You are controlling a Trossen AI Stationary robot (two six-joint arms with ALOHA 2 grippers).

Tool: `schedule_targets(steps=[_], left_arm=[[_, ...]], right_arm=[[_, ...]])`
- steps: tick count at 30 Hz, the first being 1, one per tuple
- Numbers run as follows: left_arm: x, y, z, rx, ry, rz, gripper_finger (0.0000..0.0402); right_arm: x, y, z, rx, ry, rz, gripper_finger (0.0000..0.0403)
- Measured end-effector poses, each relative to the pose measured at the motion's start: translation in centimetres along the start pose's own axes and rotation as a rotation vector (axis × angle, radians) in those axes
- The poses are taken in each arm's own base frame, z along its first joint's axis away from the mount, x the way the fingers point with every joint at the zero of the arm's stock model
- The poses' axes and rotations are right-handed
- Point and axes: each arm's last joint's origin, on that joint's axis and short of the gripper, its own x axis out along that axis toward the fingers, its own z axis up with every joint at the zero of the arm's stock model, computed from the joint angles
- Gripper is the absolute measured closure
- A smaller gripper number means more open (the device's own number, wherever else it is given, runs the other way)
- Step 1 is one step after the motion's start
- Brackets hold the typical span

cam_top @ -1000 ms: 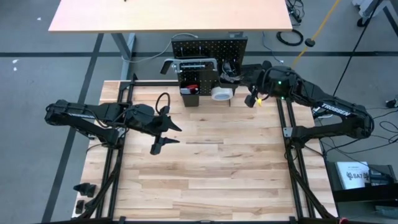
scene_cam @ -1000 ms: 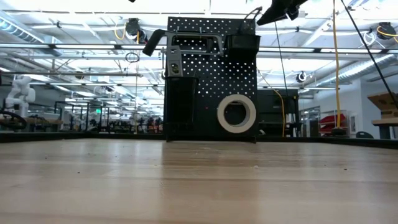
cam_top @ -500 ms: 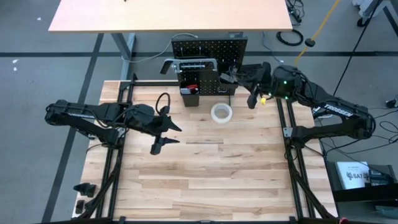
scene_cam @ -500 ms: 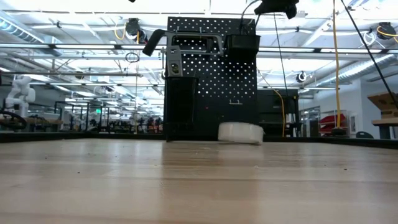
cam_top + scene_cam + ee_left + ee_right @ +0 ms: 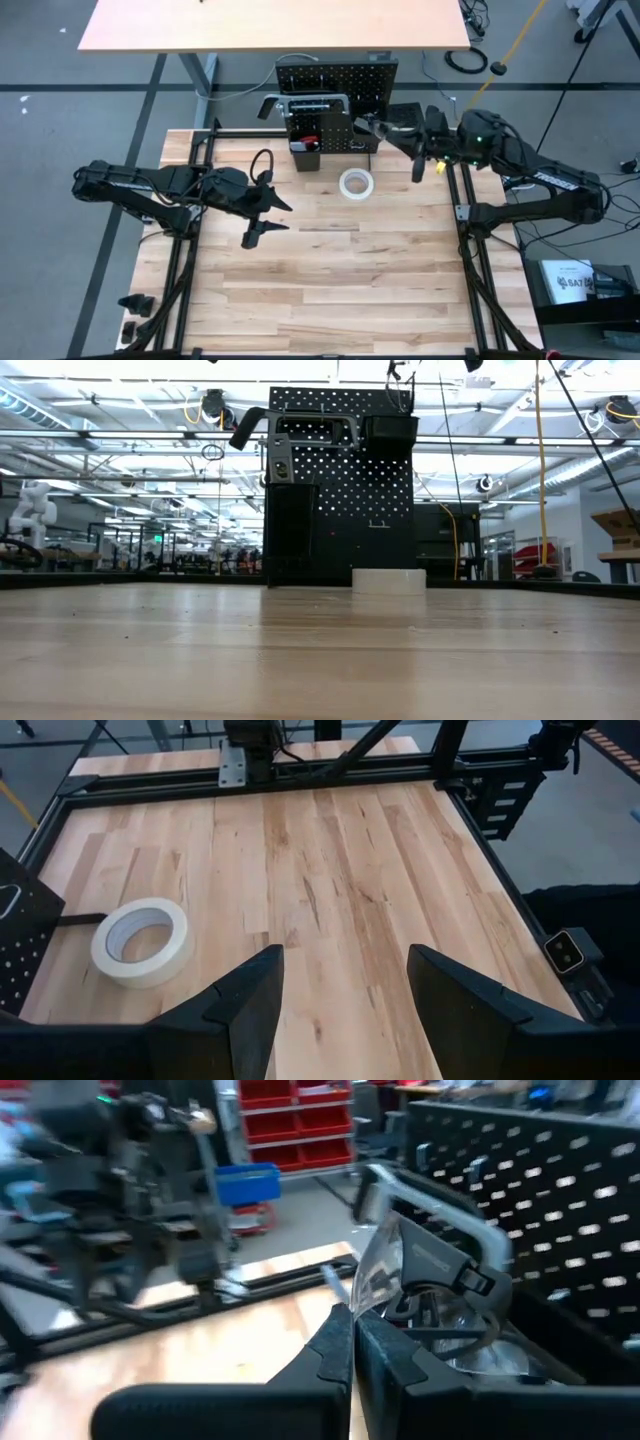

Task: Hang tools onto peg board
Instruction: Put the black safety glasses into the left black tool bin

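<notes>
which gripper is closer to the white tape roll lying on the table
Right. The right gripper is well above the white tape roll, by the peg board; the left gripper waits farther off across the table.

A white ring-shaped tape roll (image 5: 356, 183) lies flat on the pale wooden plank tabletop (image 5: 340, 270), just in front of the upright black perforated metal peg board (image 5: 337, 78). The right gripper (image 5: 372, 127) hovers beside the board's bins; the left gripper (image 5: 278, 215) waits mid-table.

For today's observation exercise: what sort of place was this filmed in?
Probably a robotics lab in a large industrial hall: a wooden table with two robot arms, exposed ceiling pipes, and red storage bins beyond.
</notes>
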Motion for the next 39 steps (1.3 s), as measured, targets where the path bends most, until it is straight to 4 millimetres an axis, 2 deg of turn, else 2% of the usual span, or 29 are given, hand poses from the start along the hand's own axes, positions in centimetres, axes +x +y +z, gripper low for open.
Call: schedule_targets(steps=[9, 19, 25, 28, 32, 36, 39], left_arm=[[0.0, 0.0, 0.1, 0.009, -0.014, 0.001, 0.0182], [0.0, 0.0, 0.3, 0.009, -0.028, 0.001, 0.0182], [0.0, 0.0, 0.4, 0.009, -0.037, 0.001, 0.0182], [0.0, 0.0, 0.4, 0.010, -0.036, 0.003, 0.0182], [0.0, 0.3, 0.3, 0.007, -0.028, 0.118, 0.0182], [-0.5, 0.7, -0.1, 0.007, 0.004, 0.247, 0.0182], [-1.4, 0.8, -0.3, -0.007, 0.020, 0.306, 0.0182]], right_arm=[[-0.9, 1.6, -0.1, 0.070, 0.021, 0.191, 0.0403], [-1.1, 2.8, -0.5, 0.103, 0.072, 0.266, 0.0403], [-0.7, 3.0, 0.3, 0.136, -0.010, 0.284, 0.0403], [0.5, 3.7, 0.1, 0.176, 0.006, 0.318, 0.0403], [3.5, 5.1, -0.9, 0.193, 0.032, 0.304, 0.0403], [6.6, 6.6, -1.2, 0.189, -0.055, 0.282, 0.0403], [8.4, 7.0, -1.5, 0.195, -0.111, 0.227, 0.0403]])
